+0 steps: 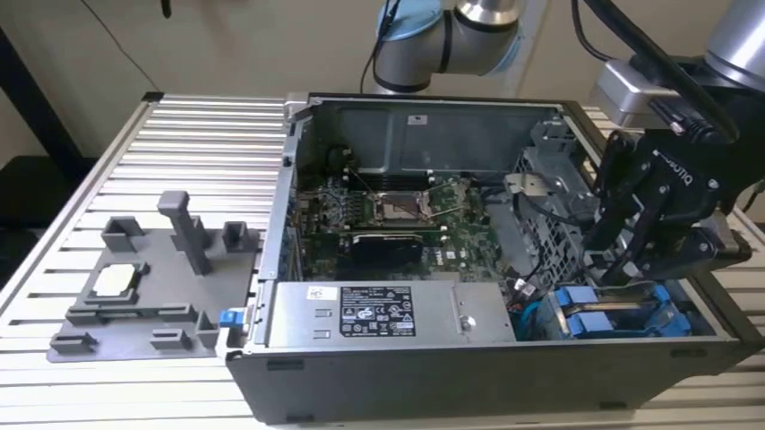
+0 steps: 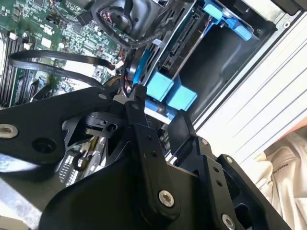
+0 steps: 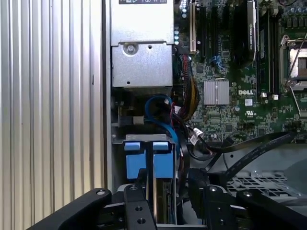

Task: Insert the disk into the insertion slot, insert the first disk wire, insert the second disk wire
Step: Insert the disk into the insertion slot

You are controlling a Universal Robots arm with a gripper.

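Two blue-framed drives stand side by side in the grey sheet-metal cage at the open computer case's front corner, on the exterior view's right. The disk (image 3: pixel 163 165) (image 2: pixel 184 98) (image 1: pixel 607 321) is the one between my fingers, seated in the insertion slot (image 3: pixel 144 139) with its blue tab showing. My gripper (image 3: pixel 168 184) (image 2: pixel 158 108) (image 1: pixel 622 282) hangs just over it, open, one black finger (image 3: pixel 142 179) on each side of the frame with small gaps. A blue cable (image 3: pixel 160 103) and black cables (image 3: pixel 194 143) lie loose beside the cage.
The silver power supply (image 1: pixel 376 313) sits next to the cage, and the motherboard (image 1: pixel 395 210) lies behind it. A flat black cable (image 2: pixel 57 57) arcs over the board. A grey plastic fixture tray (image 1: pixel 143 287) rests on the slatted table (image 1: pixel 179 134) at the exterior view's left.
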